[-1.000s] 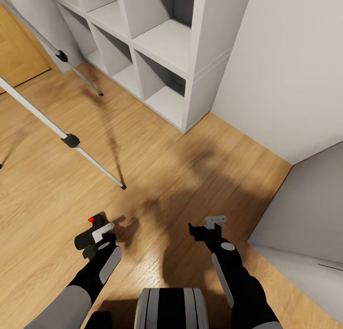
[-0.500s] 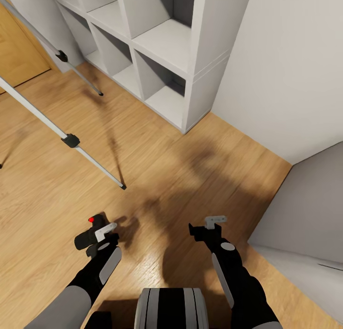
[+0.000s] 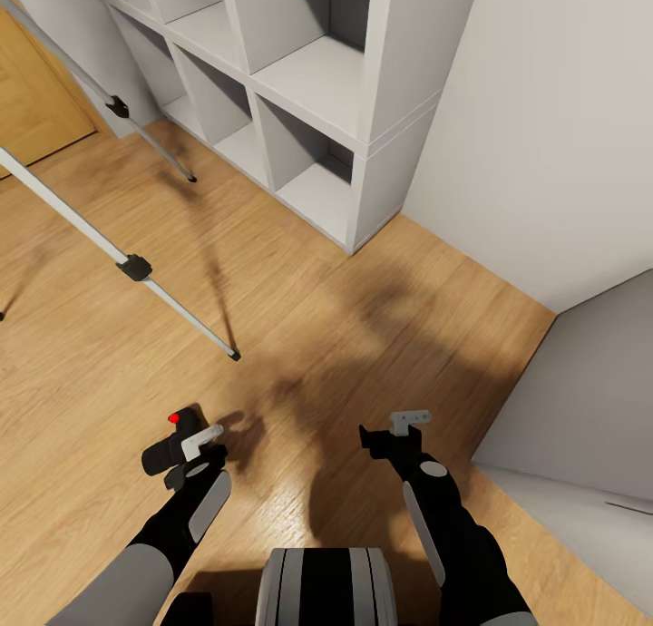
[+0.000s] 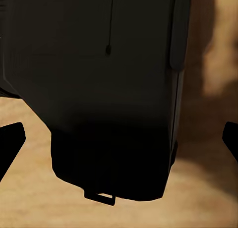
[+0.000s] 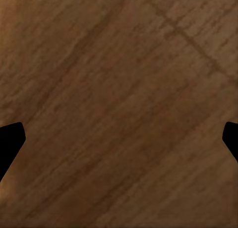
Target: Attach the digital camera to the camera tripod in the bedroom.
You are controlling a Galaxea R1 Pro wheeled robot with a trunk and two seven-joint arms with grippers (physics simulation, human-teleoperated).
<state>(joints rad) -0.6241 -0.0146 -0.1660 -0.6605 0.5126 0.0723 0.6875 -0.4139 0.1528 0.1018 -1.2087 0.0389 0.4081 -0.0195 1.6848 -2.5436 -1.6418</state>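
Light wood floor (image 3: pixel 363 336), white cube shelf (image 3: pixel 308 91) (compartments bare), pale wall (image 3: pixel 562 136)

A light wood floor (image 3: pixel 363 336) ran under soft shadows. A white cube shelf (image 3: pixel 308 91) stood far against a pale grey wall (image 3: pixel 544 136), with a wooden door (image 3: pixel 27 100) at far left.

My count: one small black boxy camera with red button (image 3: pixel 178 433). One silver-legged tripod (image 3: pixel 134 267), two legs in sight, each with one black joint clamp. One white cube shelf unit (image 3: pixel 299 91). Two black-and-white grippers of mine: left (image 3: pixel 186 446), right (image 3: pixel 392 432).
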